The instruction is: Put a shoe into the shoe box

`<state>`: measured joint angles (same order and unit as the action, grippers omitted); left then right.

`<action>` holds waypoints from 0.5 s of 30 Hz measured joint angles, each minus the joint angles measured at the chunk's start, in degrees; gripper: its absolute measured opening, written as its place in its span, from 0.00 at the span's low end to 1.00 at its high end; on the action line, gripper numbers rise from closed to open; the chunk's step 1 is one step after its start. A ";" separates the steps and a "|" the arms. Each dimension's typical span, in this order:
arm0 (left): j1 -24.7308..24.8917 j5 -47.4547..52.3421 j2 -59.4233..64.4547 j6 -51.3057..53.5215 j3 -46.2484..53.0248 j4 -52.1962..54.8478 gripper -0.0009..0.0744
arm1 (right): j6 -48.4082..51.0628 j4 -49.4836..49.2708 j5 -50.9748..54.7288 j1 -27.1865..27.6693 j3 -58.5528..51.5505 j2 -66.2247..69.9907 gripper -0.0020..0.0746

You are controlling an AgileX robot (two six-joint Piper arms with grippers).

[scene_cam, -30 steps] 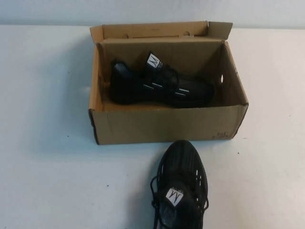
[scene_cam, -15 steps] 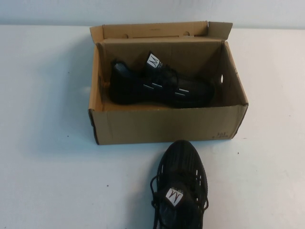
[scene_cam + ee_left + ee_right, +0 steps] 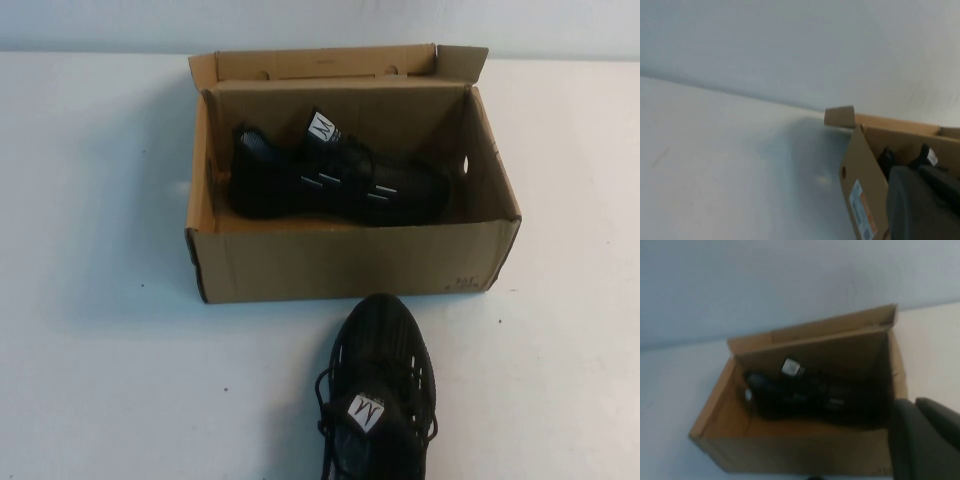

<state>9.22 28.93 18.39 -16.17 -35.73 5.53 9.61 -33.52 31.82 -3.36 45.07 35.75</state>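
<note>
1. Shoe box [image 3: 350,262]: brown cardboard, sits open near the far edge of the desk [image 3: 100,350], roughly mid-width. Lid flap [image 3: 320,62] stands up along the box's far side. Round hole [image 3: 466,165] in the right end wall; small dark print on the front wall, near its right corner.
2. Shoe [image 3: 335,180] lies inside the box, on its side, lengthwise along the box floor. Heel toward the box's left end, toe toward the right end. White tongue label faces up; small white stripes show on its side.
3. Second shoe [image 3: 378,395], same kind, is on the desk outside the box, at the near edge, just right of centre. Toe points at the box's front wall, close to it but not touching. Heel runs off the near edge of the high view.
4. Left claw [image 3: 920,205]: dark body seen only in its wrist view, beside the box's left end wall. Fully closed, holding nothing.
5. Right claw [image 3: 925,440]: dark body seen only in its wrist view, on the near side of the box, toward its right end. Fully closed, holding nothing.
6. Neither arm shows in the high view.
</note>
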 joint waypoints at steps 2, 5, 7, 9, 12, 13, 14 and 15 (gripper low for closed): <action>0.00 2.35 0.69 1.00 0.00 -0.23 0.01 | 7.11 -3.33 4.40 -0.71 1.63 3.52 0.01; 0.00 4.97 2.33 4.53 0.00 -2.25 0.01 | 12.53 -5.97 13.40 -2.65 7.56 11.22 0.01; 0.00 6.79 4.26 7.27 -0.13 -4.74 0.01 | 13.92 -6.48 19.56 -4.23 12.15 16.45 0.01; 0.00 8.79 6.61 9.92 -0.75 -8.21 0.01 | 14.21 -6.58 24.42 -6.16 16.48 21.67 0.01; 0.00 10.99 9.93 12.81 -2.24 -11.50 0.01 | 14.31 -5.70 25.62 -10.45 19.18 25.79 0.01; 0.00 11.65 10.80 13.52 -2.88 -12.20 0.01 | 13.81 -4.52 25.17 -12.04 19.19 26.34 0.01; 0.00 12.30 11.88 14.31 -3.65 -12.74 0.01 | 12.48 -2.76 24.53 -14.24 19.19 26.59 0.01; 0.00 12.99 12.94 14.79 -4.50 -13.36 0.01 | 10.46 -0.90 23.63 -16.59 18.71 26.71 0.01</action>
<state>9.22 41.91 31.33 -1.39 -40.23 -7.83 20.07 -34.42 55.45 -19.94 63.78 62.46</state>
